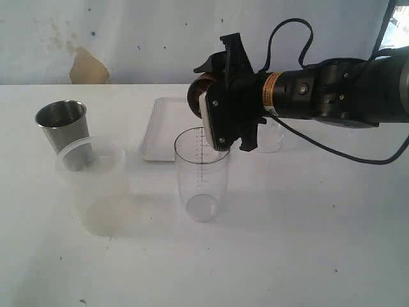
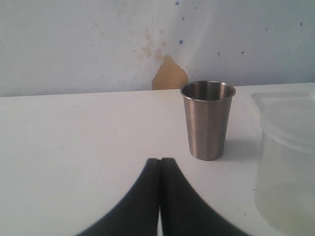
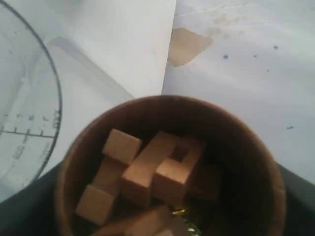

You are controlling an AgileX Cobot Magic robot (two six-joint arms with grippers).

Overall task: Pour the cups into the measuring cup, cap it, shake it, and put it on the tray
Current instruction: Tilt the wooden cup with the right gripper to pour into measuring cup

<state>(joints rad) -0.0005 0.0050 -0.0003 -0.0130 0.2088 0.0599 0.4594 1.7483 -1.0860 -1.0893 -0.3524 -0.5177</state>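
1. A white table (image 1: 300,249) serves as the supporting surface; a few small dark specks are seen on it.
2. A steel tumbler (image 1: 61,125) is stood upright at the far left.
3. A frosted plastic tub (image 1: 105,211) is placed just in front of the tumbler.
4. A clear measuring cup (image 1: 201,185) is stood upright near the centre, at the near edge of a flat white tray (image 1: 163,128).
5. A small clear plastic item (image 1: 273,142), partly hidden, is located to the right of the tray.

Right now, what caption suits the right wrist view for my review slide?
Looking into the gripped wooden cup: pale wooden blocks inside, rim and scale of the measuring cup alongside.
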